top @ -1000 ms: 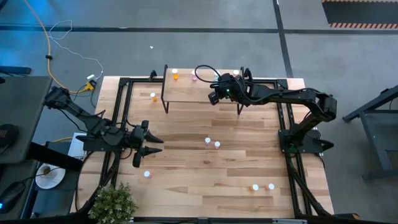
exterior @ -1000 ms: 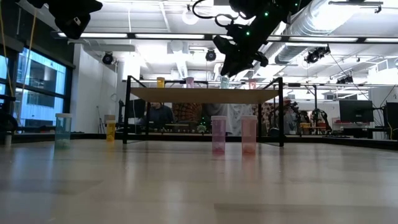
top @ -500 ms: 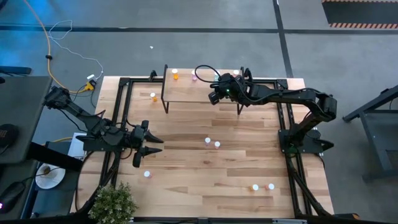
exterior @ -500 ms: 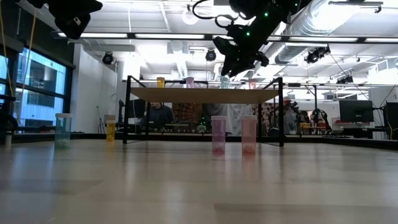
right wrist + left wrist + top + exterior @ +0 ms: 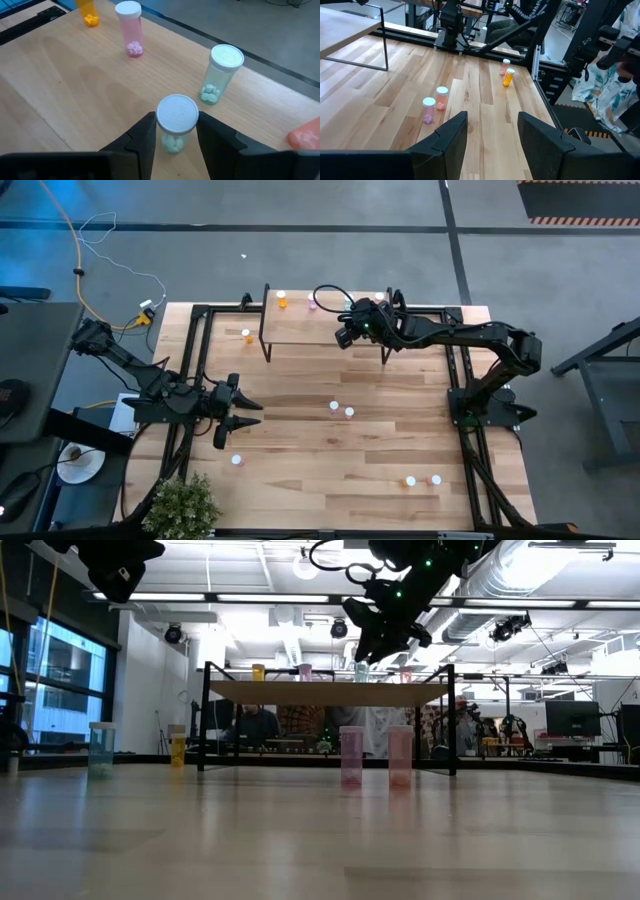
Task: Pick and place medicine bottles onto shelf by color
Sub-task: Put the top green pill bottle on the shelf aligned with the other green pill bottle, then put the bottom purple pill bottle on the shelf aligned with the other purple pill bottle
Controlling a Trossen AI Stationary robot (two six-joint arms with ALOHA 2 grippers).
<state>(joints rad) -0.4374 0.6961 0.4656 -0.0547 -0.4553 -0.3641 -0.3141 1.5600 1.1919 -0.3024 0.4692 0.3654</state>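
Right wrist view: the right gripper [image 5: 174,131] straddles a teal bottle [image 5: 175,124] standing on the shelf [image 5: 60,75], fingers loosening off it over the last second — looks delivered beside its teal twin [image 5: 221,74]. Left gripper [image 5: 491,132] waits open.

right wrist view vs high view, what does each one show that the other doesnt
Only the right wrist view shows the pills inside the bottles and the teal bottle standing between the right gripper's fingers, beside a second teal bottle.

Only the high view shows the left gripper waiting open over the table's left side, the loose bottles on the tabletop, and the plant.

Both show the shelf with an orange bottle and a pink bottle on it.
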